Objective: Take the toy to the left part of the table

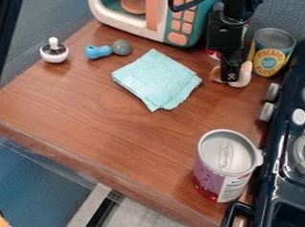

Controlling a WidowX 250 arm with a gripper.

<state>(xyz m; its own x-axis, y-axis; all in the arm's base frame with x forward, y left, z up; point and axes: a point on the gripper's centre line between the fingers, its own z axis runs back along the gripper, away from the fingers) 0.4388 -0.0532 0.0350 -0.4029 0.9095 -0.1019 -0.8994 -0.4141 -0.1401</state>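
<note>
The toy (244,75) lay upper right in the frame, showing on either side of the jaws of the gripper (230,76), its pale part running steeply; we couldn't tell whether they were spread or pinching it.

Gap between cloth (156,80), purple can (227,164); microwave (194,24) blocks behind.
</note>
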